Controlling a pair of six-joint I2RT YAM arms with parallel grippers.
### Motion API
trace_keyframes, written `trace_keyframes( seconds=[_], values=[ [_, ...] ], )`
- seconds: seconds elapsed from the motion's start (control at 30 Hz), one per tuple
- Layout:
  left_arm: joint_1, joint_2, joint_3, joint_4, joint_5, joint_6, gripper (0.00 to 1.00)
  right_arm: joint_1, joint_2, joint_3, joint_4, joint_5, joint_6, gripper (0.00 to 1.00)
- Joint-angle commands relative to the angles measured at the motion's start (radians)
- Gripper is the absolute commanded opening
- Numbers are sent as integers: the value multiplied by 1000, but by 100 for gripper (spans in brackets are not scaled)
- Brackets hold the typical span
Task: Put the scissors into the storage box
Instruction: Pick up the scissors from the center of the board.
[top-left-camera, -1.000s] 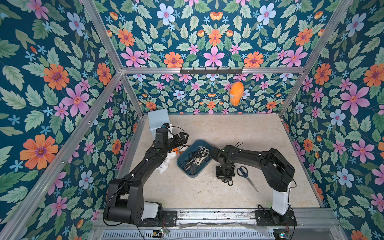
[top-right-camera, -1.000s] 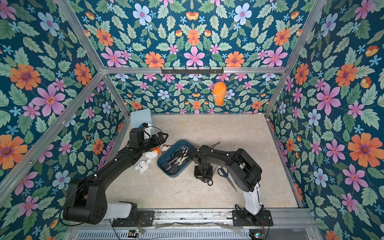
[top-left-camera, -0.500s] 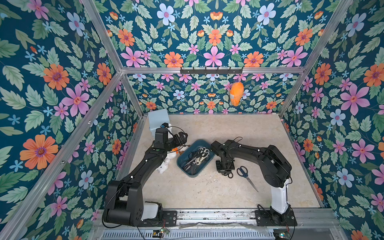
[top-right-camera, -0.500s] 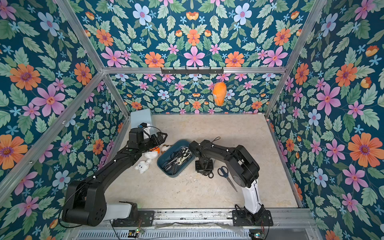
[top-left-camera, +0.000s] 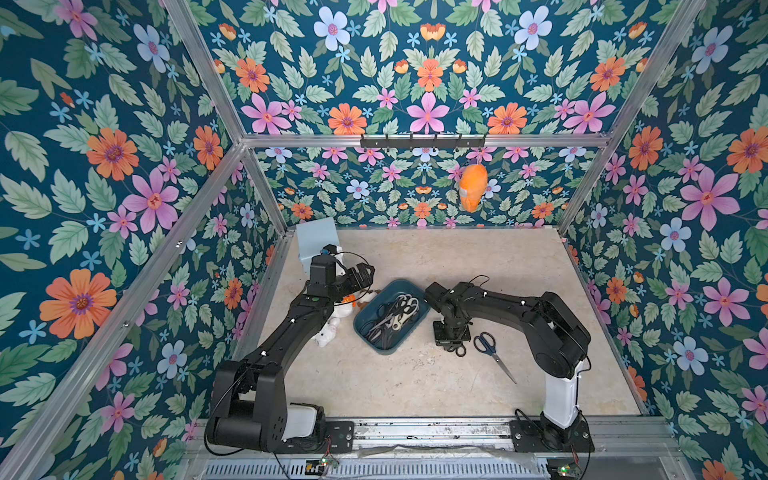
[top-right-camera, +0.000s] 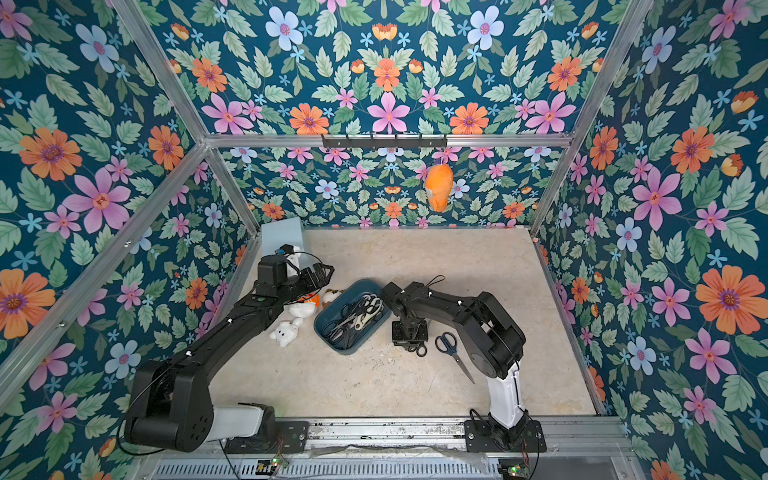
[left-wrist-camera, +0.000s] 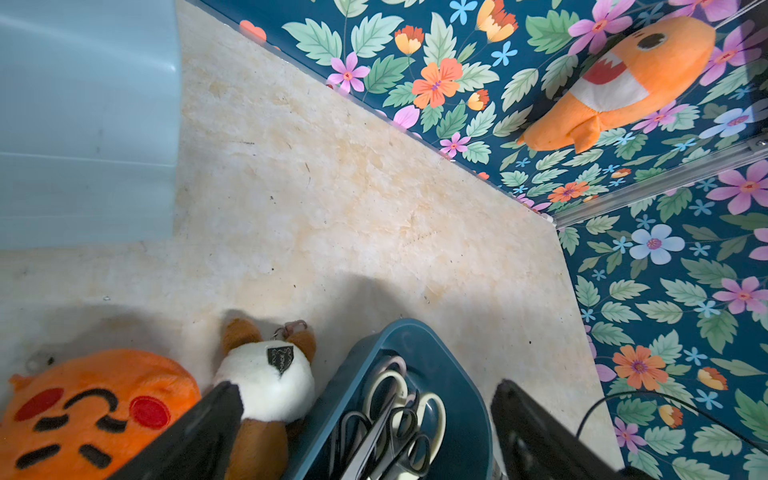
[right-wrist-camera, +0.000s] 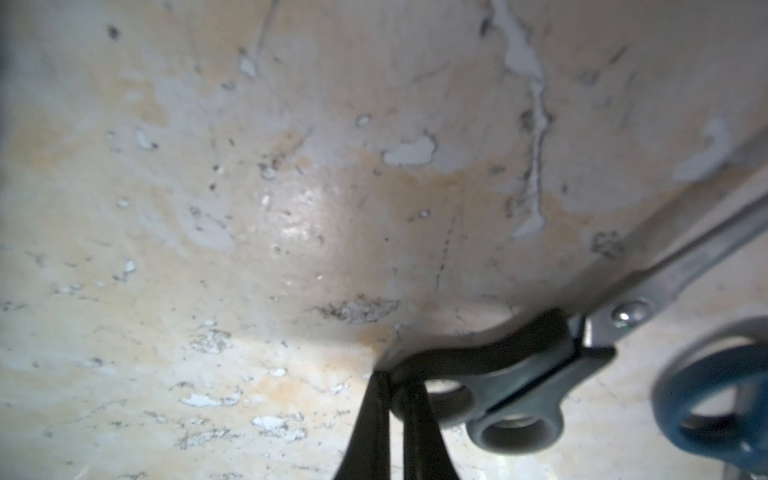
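Scissors handle (right-wrist-camera: 515, 374) between right tool's (right-wrist-camera: 392, 388) tips

perhaps two scissors (top-left-camera: 493, 354) right of storage box (top-left-camera: 370, 343)

Lab-style robot test booth: aluminium frame (top-left-camera: 291, 140), floral-print walls (top-left-camera: 104, 166), two arms (top-left-camera: 519, 307) on a base rail (top-left-camera: 415, 432).

Both top views look down on the table (top-left-camera: 457, 257) from above its near edge, sharing everything. Left wrist faces the far-right corner; right wrist hugs the tabletop.
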Motion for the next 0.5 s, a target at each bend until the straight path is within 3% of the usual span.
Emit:
trace_keyframes(
  seconds=[0.0, 0.47],
  values=[
    [18, 17, 23, -10, -14, 52, 99, -2, -17, 11, -18, 109, 10, 0],
    [92, 66, 19, 21, 17, 92, 99, 8, -77, 276, -141, 85, 74, 0]
  ],
)
